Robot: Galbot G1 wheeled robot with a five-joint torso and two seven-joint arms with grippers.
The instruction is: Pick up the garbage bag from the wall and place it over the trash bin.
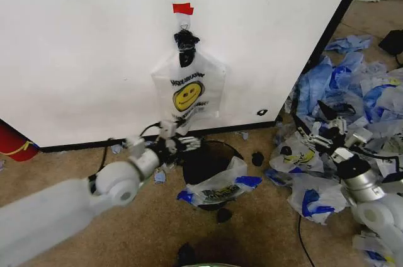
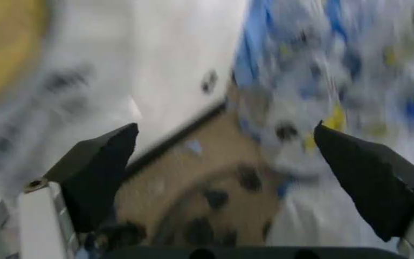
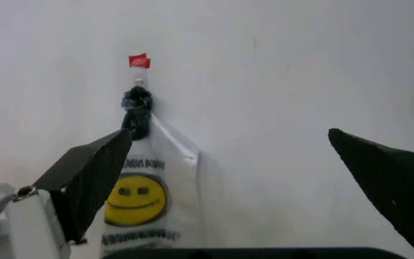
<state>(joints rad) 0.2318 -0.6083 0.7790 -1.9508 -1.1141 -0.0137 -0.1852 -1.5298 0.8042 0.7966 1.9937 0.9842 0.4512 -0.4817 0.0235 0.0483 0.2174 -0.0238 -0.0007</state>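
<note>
Head view shows the left end effector (image 1: 169, 143), wide open and empty, below the bag (image 1: 187, 90); it should rise toward the knotted handles while the right end effector (image 1: 332, 136), open, waits right.

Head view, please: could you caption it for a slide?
Garbage bag hangs on the wall; open left gripper reaches below it, over the trash bin.

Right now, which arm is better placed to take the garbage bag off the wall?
Left, probably. The left claw is open, just under the garbage bag hanging on the wall, above the trash bin. The right claw, also open, sits off to the side over the blue bag pile.
</note>
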